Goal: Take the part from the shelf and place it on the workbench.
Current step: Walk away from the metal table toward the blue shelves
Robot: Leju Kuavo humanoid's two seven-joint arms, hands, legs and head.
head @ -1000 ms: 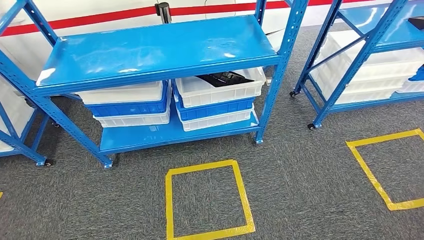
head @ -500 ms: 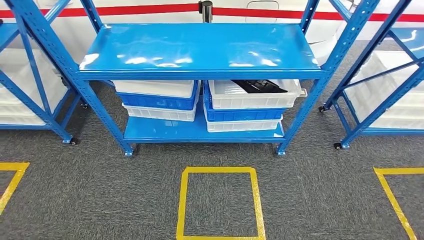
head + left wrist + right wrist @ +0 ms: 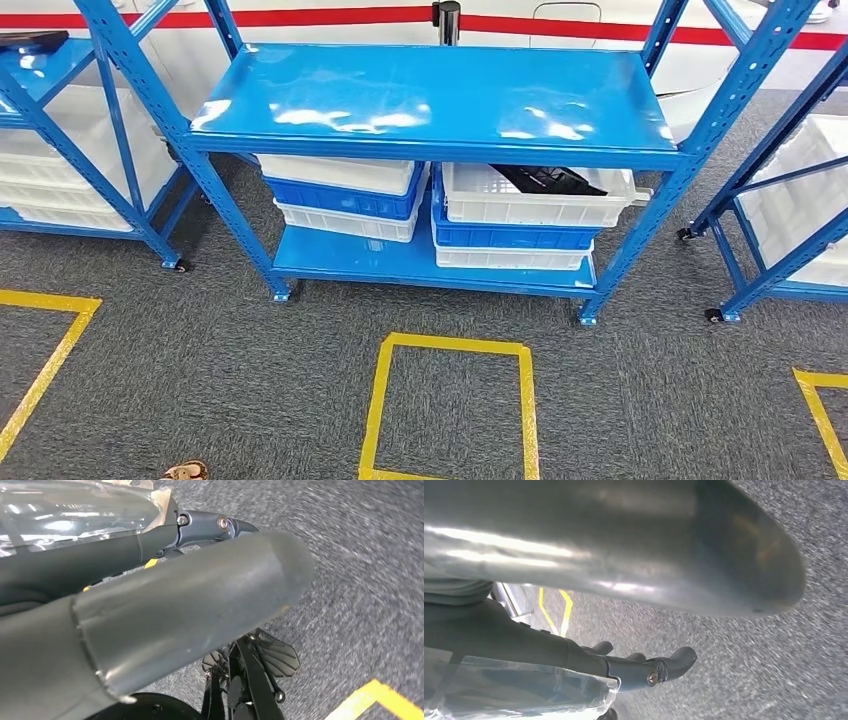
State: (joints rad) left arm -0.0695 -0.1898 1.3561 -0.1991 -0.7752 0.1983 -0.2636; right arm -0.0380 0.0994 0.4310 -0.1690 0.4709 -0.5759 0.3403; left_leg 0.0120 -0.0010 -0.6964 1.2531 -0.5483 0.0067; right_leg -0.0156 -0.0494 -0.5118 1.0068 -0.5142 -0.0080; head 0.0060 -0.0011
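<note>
A black part [image 3: 548, 180] lies in the top white bin [image 3: 520, 208] on the right of the lower level of the blue shelf [image 3: 430, 95], straight ahead in the head view. The shelf's upper level is bare. My left hand [image 3: 200, 605] hangs over the grey carpet with its dark fingers [image 3: 210, 525] stretched out and nothing in it. In the right wrist view my right hand [image 3: 624, 555] also hangs over the carpet, fingers [image 3: 644, 667] extended and holding nothing.
Stacked white and blue bins [image 3: 340, 195] fill the left of the lower level. More blue shelves stand at the left [image 3: 60, 120] and right [image 3: 790, 200]. A yellow tape square [image 3: 452, 410] marks the carpet before the shelf. A small brown object [image 3: 185, 470] shows at the bottom edge.
The whole picture has shifted: the camera turned left, so the shelf now sits centred and square-on, and more of the left shelf unit has come into sight.
</note>
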